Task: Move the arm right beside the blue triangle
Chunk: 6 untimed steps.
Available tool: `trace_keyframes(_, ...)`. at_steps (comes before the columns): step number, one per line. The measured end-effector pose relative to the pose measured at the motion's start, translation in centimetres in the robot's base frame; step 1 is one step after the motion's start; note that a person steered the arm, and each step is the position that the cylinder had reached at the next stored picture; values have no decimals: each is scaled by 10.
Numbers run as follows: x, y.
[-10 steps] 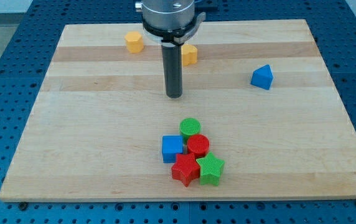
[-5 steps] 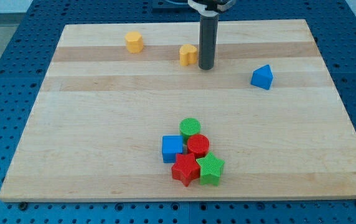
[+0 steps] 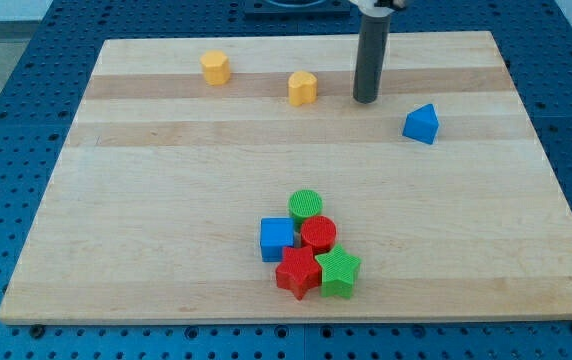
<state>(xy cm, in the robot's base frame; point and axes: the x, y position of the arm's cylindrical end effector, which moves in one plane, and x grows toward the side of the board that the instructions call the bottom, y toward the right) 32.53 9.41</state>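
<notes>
Dark rod coming down from the top of the frame, a bit right of the middle. My tip [image 3: 366, 100] down on the wooden board [image 3: 166, 200], in the upper part of the frame. No claw on this arm, only the straight rod, so nothing to open or close.

Blue triangle [image 3: 421, 124] in the upper right part of the frame, lower and to the right of my tip. Near it, but not touching; a strip of bare wood between the two.

Yellow block [image 3: 303, 87] to the left of my tip, with a rounded top, near but apart. Another yellow block [image 3: 216, 67] farther left and a little higher, in the upper left part of the frame, shape hard to make out.

A huddle of five blocks low down in the middle of the frame, well apart from my tip. Green round block [image 3: 305, 205] at the top of the huddle. Red round block [image 3: 318, 234] just under it, touching. Blue cube [image 3: 277, 239] on the left side of the huddle, right against the red round one. Red star [image 3: 298, 272] at the bottom, and green star [image 3: 338, 272] just to its right, the two touching.

Blue table with rows of little holes [image 3: 6, 120] all around the board.
</notes>
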Motion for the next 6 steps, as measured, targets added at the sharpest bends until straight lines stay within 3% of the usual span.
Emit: trace_keyframes(6,-6,31)
